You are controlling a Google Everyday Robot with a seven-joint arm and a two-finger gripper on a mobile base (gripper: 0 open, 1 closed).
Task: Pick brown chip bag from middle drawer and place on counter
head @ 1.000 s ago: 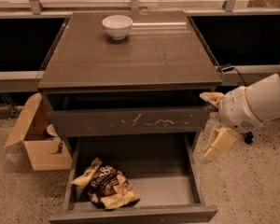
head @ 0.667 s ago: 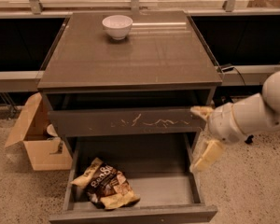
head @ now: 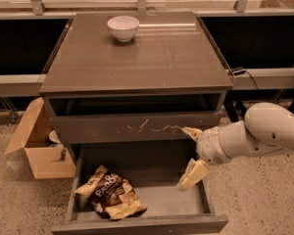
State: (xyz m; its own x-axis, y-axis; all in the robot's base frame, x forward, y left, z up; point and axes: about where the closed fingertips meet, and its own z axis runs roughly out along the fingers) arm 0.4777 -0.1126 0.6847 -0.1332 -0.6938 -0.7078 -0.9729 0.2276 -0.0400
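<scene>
Located brown chip bag (head: 110,197) in left front part of middle drawer (head: 171,203), flat on the smooth grey drawer bottom. Noted it crumpled, dark middle with white lettering facing up, pale tan ends toward back left and front right. Placed it near the drawer's left wall and just behind the front panel; cannot tell whether touching either. Recorded middle drawer standing well open, plain front panel toward the camera. Found gripper (head: 185,157) above the right rear of that drawer, well apart from the bag. Logged jaws spread wide and holding nothing: one tip up at the front of the upper drawer (head: 132,128), near the right end of its pale scratches, the other hanging lower over the open drawer's right side. Cannot tell whether the upper tip touches that front. Traced white arm (head: 264,133) from gripper out to the right edge of view. Saw a dark gap between the scratched front and the table (head: 152,62) above it. Noted table top glossy, grey-brown, much wider than the bag. Marked white bowl (head: 123,27) upright on it near the rear edge, left of centre. Spotted open cardboard box (head: 36,148) on speckled floor (head: 264,204) just left of the cabinet, flap raised. Noted black cable (head: 245,72) just beside the table's right edge.
</scene>
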